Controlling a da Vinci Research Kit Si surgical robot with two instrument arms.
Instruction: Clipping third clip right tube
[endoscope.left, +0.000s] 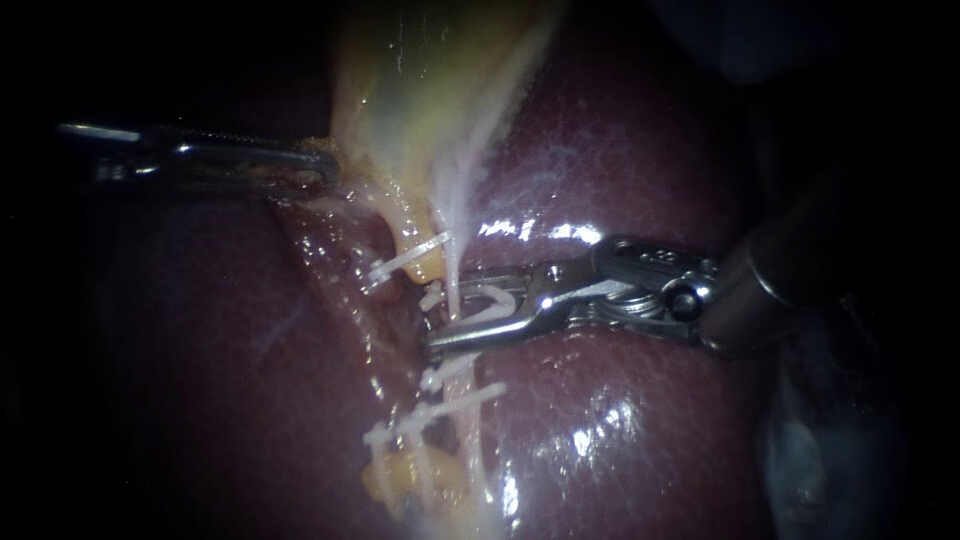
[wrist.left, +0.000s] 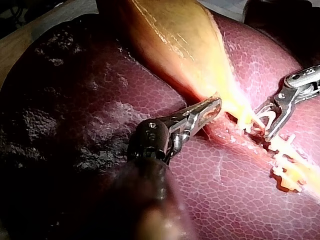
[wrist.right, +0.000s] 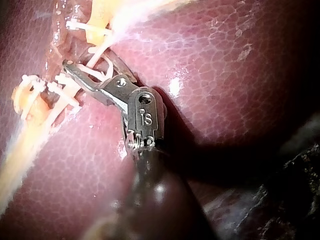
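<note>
Coming in from the right, the right instrument (endoscope.left: 452, 312) has its jaws pinching an open white plastic clip (endoscope.left: 492, 300) that straddles the pale whitish tube (endoscope.left: 456, 245) just below the yellow gallbladder (endoscope.left: 420, 80). The left instrument (endoscope.left: 318, 170) has its jaws pressed onto the gallbladder's left edge. One set white clip (endoscope.left: 405, 258) sits just left of the jaws, with further set clips (endoscope.left: 455, 400) below them. The glossy dark-red liver (endoscope.left: 620, 150) lies wet underneath, and the surroundings are dark.

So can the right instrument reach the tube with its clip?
Probably yes. The right instrument has its clip around the tube, between the other clips, with nothing blocking it. The left instrument grips the gallbladder, clear of that spot.
</note>
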